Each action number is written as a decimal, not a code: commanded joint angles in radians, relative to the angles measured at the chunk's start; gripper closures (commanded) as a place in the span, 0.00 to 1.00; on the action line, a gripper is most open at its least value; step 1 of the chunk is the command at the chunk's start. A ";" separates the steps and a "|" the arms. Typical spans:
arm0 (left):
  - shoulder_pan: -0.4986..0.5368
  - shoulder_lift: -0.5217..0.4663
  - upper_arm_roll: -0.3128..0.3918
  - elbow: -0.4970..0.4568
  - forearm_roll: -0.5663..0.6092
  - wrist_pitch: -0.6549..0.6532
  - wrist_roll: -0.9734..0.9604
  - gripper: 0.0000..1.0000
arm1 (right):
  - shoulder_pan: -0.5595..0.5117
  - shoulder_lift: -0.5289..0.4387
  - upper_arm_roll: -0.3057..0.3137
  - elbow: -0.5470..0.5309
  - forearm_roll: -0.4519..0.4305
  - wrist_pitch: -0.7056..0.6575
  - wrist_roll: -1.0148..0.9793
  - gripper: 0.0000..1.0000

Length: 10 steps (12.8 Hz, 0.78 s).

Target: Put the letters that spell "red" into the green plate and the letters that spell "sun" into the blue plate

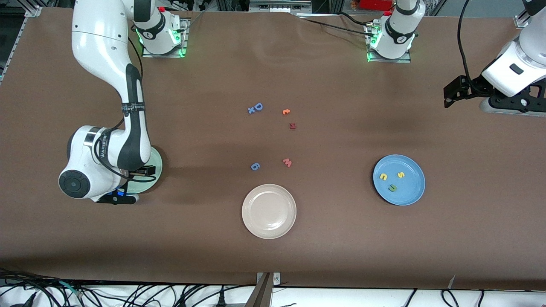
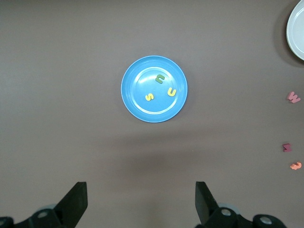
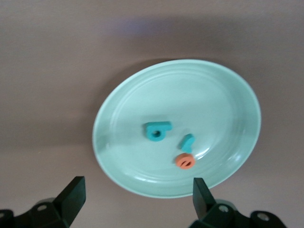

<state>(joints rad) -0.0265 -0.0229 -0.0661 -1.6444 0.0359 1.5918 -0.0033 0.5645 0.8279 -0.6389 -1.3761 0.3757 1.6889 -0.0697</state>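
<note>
Right tool point(image 3: 135, 202) hangs over the green plate point(image 1: 157, 164) at the right arm's end of the tabletop point(image 1: 341, 238), fingers spread, pinching nothing. In the right wrist view the plate holds all three "red" letters: teal "d" point(image 3: 157, 130), thin teal "r" point(image 3: 187, 143), orange "e" point(image 3: 185, 162), the r and e just beside each other, the d a little apart. Left tool point(image 2: 140, 204) waits up over bare tabletop toward the left arm's end, fingers spread wide, empty. Blue plate point(image 1: 416, 192) holds yellow "u" point(image 1: 383, 176), yellow "s" point(image 1: 400, 174), green "n" point(image 1: 392, 187), close together. Beige-white plate point(image 1: 269, 211) sits nearest the front camera, mid tabletop. Loose letters farther up: blue "D" point(image 1: 256, 108), orange letter point(image 1: 286, 111), dark red letter point(image 1: 292, 125), pinkish "w" point(image 1: 287, 162), blue "6" point(image 1: 255, 166).
</note>
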 commanded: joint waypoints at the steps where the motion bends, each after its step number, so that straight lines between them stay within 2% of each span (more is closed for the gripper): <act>1: 0.007 -0.005 0.000 0.014 0.006 -0.013 0.000 0.00 | 0.034 -0.039 -0.001 -0.006 0.016 -0.028 0.065 0.00; 4: 0.033 -0.005 0.011 0.015 -0.013 -0.009 0.002 0.00 | 0.084 -0.079 -0.001 -0.006 0.016 -0.050 0.187 0.00; 6: 0.043 0.004 0.019 0.035 -0.076 -0.007 0.012 0.00 | 0.133 -0.090 -0.011 -0.006 0.016 -0.072 0.252 0.00; 10: 0.057 0.006 0.016 0.035 -0.079 -0.015 0.016 0.00 | 0.219 -0.121 -0.021 -0.008 0.016 -0.097 0.327 0.00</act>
<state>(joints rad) 0.0258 -0.0229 -0.0474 -1.6296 -0.0221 1.5927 -0.0041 0.7303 0.7363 -0.6411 -1.3736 0.3797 1.6165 0.2280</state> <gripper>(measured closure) 0.000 0.000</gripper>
